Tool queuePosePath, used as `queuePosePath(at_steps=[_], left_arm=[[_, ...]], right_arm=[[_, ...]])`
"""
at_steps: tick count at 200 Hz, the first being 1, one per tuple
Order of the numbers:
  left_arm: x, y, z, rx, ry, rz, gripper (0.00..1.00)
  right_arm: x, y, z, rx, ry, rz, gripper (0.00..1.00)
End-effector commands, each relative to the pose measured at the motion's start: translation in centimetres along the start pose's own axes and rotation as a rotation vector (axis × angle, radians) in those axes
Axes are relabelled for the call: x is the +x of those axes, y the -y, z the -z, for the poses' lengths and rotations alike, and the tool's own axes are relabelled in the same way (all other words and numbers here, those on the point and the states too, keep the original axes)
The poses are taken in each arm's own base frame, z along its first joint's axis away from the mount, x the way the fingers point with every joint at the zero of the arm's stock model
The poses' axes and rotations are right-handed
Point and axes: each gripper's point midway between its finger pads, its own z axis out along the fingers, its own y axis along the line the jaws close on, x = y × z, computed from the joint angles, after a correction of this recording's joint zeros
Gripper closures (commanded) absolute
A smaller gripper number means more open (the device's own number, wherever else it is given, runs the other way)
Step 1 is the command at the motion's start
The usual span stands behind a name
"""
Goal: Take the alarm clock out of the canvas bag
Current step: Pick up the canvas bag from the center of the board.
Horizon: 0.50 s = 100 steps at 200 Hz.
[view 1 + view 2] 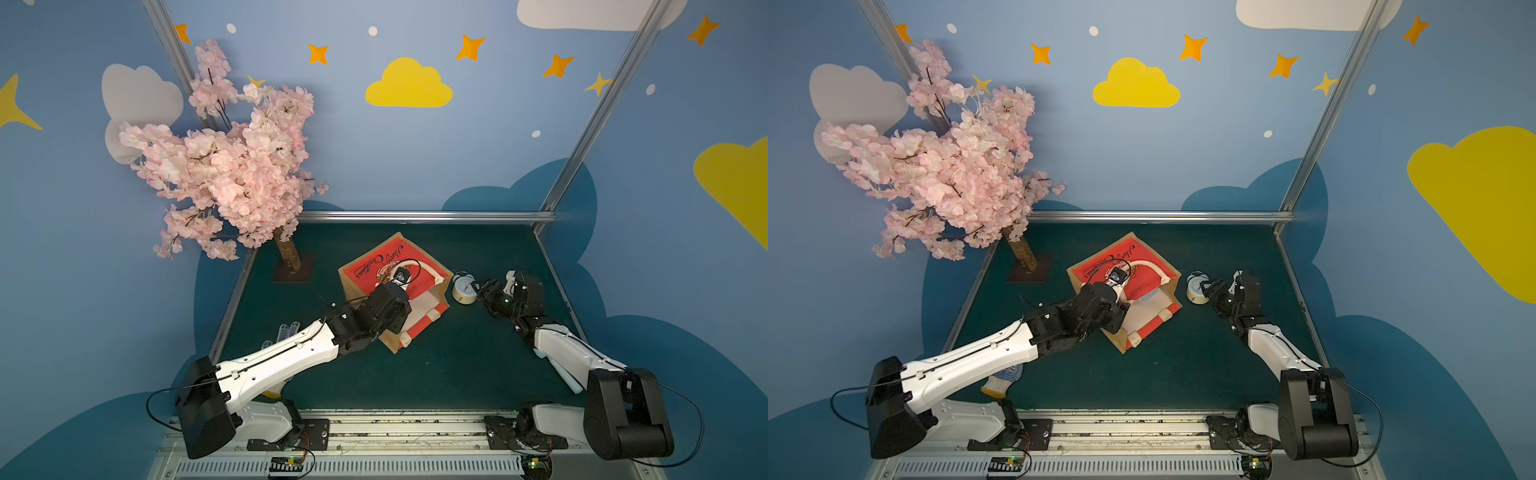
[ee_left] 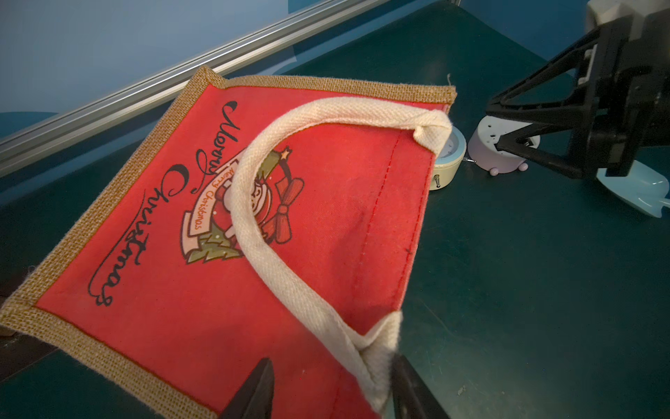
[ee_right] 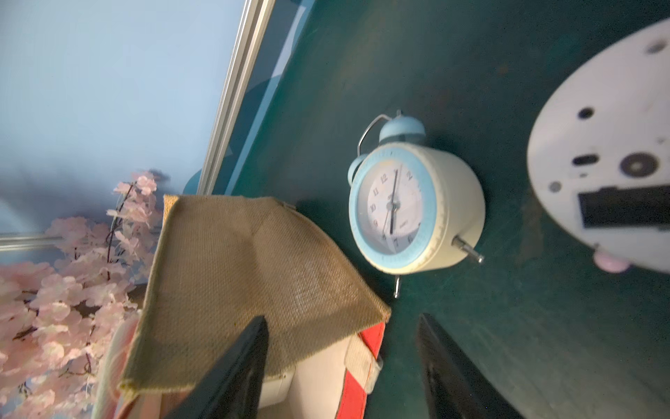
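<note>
Beside canvas bag [image 1: 386,266], right tool [image 3: 340,319] gapes empty near alarm clock [image 3: 417,210]; left tool [image 2: 331,359] unclear.

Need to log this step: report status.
Status: left gripper part open around canvas bag handle; right gripper open, empty. Out on the mat beside the bag: alarm clock. Close by: white round device, not blocking.

Things we can only see a bit of

The left arm [image 1: 291,361] covers a corner of the bag [image 1: 374,266] and most of a glove [image 1: 1003,380]. A pale blue thing [image 1: 567,378] peeks out from under the right arm [image 1: 573,349]. The round white thing [image 3: 598,152] is blurry and cut off. The left gripper [image 2: 331,361] has fingers [image 2: 253,395] that run off the edge, so its grip on the handle [image 2: 241,217] is unclear.
</note>
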Motion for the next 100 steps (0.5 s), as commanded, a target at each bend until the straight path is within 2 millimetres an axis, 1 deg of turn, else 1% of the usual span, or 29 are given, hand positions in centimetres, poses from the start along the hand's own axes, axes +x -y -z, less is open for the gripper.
queuePosePath(at_steps=[1, 15, 24, 57, 90, 100], left_arm=[[0.4, -0.3, -0.3, -0.028, -0.022, 0.000, 0.49], [0.5, -0.5, -0.3, -0.039, -0.024, 0.000, 0.49], [0.5, -0.6, -0.3, -0.037, -0.024, 0.000, 0.49], [1.0, 0.8, -0.6, 0.029, -0.047, -0.008, 0.50], [1.8, 0.5, -1.4, -0.009, -0.099, -0.006, 0.50], [1.9, 0.5, -1.5, -0.014, -0.101, 0.002, 0.49]], right_arm=[[2.2, 0.4, 0.8, 0.029, -0.046, 0.032, 0.34], [3.3, -0.1, 1.4, 0.015, -0.057, 0.055, 0.35], [4.0, -0.1, 1.7, 0.014, -0.061, 0.065, 0.35], [6.4, -0.2, 2.5, -0.038, -0.089, 0.056, 0.40], [9.4, -2.2, 2.6, -0.076, -0.152, 0.109, 0.41], [10.2, -2.5, 2.3, -0.077, -0.164, 0.110, 0.41]])
